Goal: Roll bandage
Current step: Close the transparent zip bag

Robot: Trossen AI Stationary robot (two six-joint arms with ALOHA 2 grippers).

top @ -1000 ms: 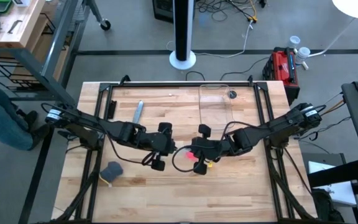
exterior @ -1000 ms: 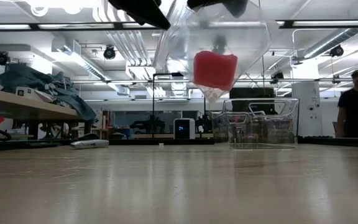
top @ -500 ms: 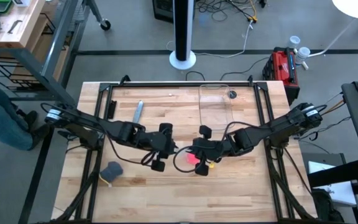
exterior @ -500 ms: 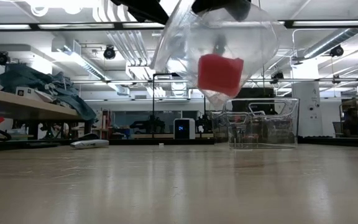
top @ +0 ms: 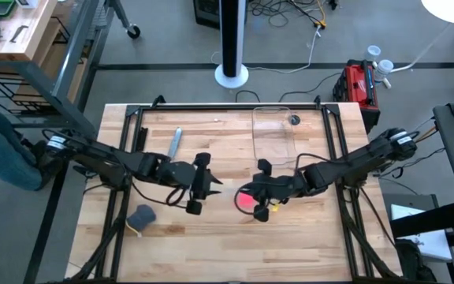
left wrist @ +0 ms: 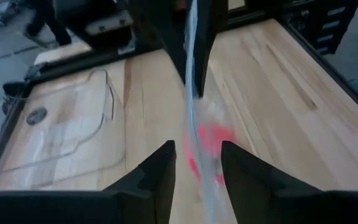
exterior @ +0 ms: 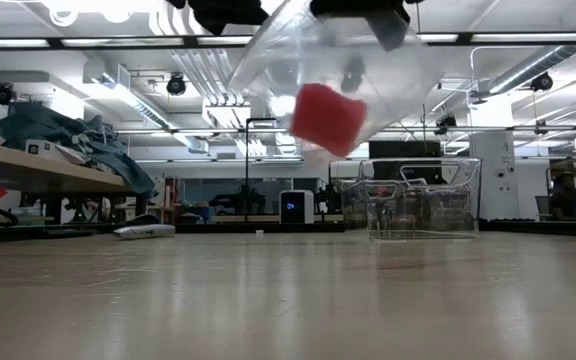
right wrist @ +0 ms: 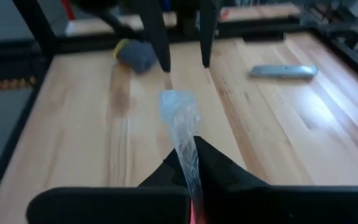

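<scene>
Bandage (exterior: 326,118) roll swings inside plastic bag (exterior: 368,70); left gripper (top: 196,184) has released and withdrawn, right gripper (top: 260,193) alone clenches it.

High view: light butcher-block tabletop (top: 211,229) in a black metal frame, standing on a grey concrete floor (top: 172,47). A white pedestal column (top: 232,39) stands at top centre, with cables (top: 290,12) trailing beside it. A red toolbox (top: 359,83) sits upper right, a wooden workbench (top: 6,31) upper left. Low view: ceiling strip lights (exterior: 58,42), exposed ducts (exterior: 203,70), a cluttered bench with heaped cloth (exterior: 58,135) at left.
</scene>
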